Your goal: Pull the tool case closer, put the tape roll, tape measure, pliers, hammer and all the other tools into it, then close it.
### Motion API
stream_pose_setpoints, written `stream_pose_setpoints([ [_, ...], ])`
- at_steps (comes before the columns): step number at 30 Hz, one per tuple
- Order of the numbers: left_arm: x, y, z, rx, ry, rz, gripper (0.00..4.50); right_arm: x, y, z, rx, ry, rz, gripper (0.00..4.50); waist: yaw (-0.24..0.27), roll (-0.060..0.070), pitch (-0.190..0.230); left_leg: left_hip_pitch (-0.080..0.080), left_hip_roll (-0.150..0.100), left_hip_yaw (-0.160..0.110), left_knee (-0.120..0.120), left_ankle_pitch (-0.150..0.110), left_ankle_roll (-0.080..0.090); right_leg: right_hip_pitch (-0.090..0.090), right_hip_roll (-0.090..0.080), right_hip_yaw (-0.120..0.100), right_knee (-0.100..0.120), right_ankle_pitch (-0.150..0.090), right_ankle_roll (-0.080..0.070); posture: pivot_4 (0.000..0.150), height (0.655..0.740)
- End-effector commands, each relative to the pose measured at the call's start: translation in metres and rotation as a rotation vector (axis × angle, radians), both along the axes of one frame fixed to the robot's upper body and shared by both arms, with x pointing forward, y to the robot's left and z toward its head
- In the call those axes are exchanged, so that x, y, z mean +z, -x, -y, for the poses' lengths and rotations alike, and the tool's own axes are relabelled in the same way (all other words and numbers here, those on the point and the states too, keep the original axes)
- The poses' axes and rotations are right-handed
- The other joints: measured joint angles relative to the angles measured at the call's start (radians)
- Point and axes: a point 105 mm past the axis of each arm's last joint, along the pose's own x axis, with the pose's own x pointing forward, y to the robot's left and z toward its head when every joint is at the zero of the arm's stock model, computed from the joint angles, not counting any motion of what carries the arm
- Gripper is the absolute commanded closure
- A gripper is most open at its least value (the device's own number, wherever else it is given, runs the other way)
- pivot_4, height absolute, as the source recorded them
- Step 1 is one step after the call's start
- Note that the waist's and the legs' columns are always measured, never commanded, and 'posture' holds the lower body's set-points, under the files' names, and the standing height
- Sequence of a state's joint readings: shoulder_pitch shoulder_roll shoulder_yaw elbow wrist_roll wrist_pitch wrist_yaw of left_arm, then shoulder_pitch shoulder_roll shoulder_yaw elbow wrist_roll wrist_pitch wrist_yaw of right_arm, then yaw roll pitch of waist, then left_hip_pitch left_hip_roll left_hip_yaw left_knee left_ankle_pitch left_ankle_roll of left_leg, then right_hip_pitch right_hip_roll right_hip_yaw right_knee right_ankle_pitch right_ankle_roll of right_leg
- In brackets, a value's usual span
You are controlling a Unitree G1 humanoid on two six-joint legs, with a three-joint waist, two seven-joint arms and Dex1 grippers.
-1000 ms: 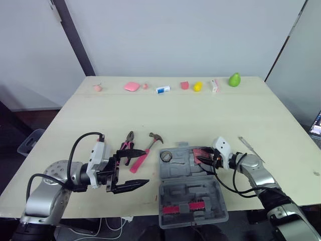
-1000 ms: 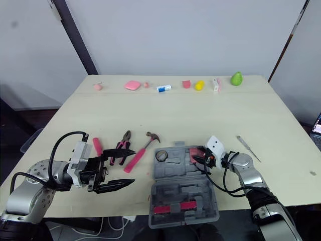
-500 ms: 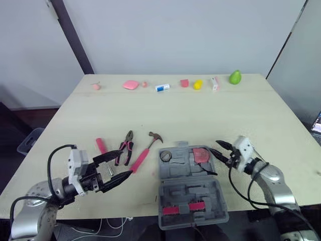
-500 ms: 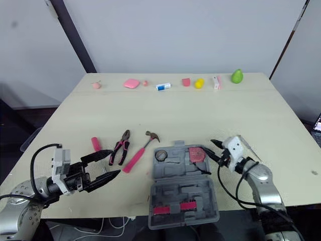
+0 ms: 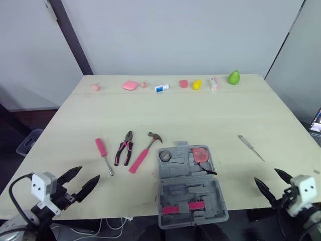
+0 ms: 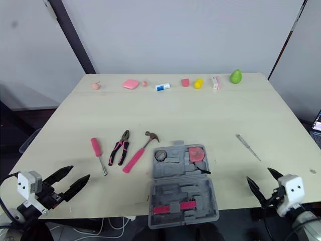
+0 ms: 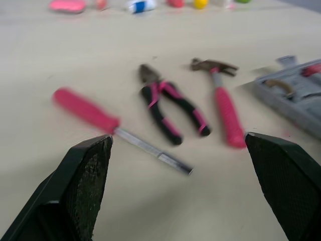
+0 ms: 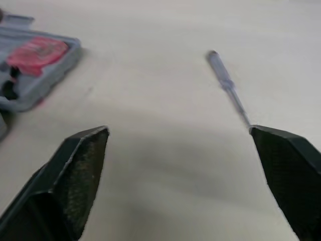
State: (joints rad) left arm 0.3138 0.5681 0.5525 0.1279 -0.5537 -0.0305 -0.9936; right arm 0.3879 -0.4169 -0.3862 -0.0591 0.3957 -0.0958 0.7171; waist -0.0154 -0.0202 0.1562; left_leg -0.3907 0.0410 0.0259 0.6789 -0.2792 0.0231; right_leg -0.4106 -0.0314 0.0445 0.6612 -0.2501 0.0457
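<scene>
Both the left end effector (image 5: 89,172) and right end effector (image 5: 266,175) hover with fingers apart, holding nothing. The open tool case (image 5: 190,190) holds the tape measure (image 5: 200,154).

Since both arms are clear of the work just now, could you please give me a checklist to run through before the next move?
1. Left tool open and empty: ok.
2. Right tool open and empty: ok.
3. Tool case open, near the front edge of the table: ok.
4. Tape roll and tape measure in the case: ok.
5. Pliers, hammer and pink screwdriver packed: not ok; they lie on the table left of the case.
6. Grey screwdriver packed: not ok; it lies on the table right of the case.
</scene>
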Motion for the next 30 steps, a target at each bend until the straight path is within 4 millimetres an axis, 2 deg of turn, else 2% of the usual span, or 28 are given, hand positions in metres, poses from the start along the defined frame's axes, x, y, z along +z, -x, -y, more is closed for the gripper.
stream_pose_setpoints([
  [1, 0.003, 0.008, -0.016, 0.071, -0.04, 0.025, 0.0, 0.011, 0.012, 0.015, -0.06, -0.018, 0.057, 0.04, 0.001, 0.0, 0.0, 0.0, 0.0, 0.0, 0.0, 0.0, 0.0, 0.0, 0.0, 0.0, 0.0, 0.0, 0.0, 0.15, 0.74],
  [7, -0.002, 0.01, -0.017, 0.081, -0.054, 0.003, 0.0, 0.001, 0.022, 0.024, -0.08, -0.021, 0.031, 0.04, 0.002, -0.001, 0.0, 0.0, 0.0, 0.0, 0.0, 0.0, 0.0, 0.0, -0.002, 0.0, 0.0, 0.0, 0.0, 0.15, 0.74],
  [11, 0.008, -0.007, -0.014, 0.12, -0.052, 0.042, 0.0, 0.008, 0.012, 0.02, -0.022, -0.016, 0.067, 0.04, 0.002, 0.0, -0.001, 0.0, 0.0, 0.0, 0.0, 0.0, 0.0, 0.0, -0.002, 0.0, 0.0, 0.0, -0.001, 0.15, 0.74],
  [14, 0.024, -0.027, -0.003, 0.14, -0.02, 0.085, 0.0, 0.021, 0.002, 0.0, 0.132, -0.047, 0.079, 0.04, 0.004, -0.001, -0.001, 0.0, 0.0, 0.0, 0.0, 0.0, 0.0, 0.0, -0.002, 0.0, 0.0, 0.002, -0.003, 0.15, 0.74],
  [21, 0.04, -0.067, 0.021, 0.154, -0.079, 0.059, 0.0, 0.055, -0.021, -0.04, 0.438, -0.04, 0.117, 0.04, 0.002, -0.001, -0.001, 0.0, -0.001, 0.0, 0.0, 0.0, 0.0, 0.0, 0.0, 0.0, 0.0, 0.003, -0.001, 0.15, 0.74],
  [30, 0.042, -0.105, 0.05, 0.265, -0.148, -0.021, 0.0, 0.091, -0.042, -0.098, 0.779, -0.002, 0.149, 0.04, 0.004, -0.001, -0.001, -0.002, -0.002, -0.003, 0.0, 0.0, 0.0, 0.0, 0.001, -0.001, 0.0, 0.005, 0.001, 0.15, 0.74],
])
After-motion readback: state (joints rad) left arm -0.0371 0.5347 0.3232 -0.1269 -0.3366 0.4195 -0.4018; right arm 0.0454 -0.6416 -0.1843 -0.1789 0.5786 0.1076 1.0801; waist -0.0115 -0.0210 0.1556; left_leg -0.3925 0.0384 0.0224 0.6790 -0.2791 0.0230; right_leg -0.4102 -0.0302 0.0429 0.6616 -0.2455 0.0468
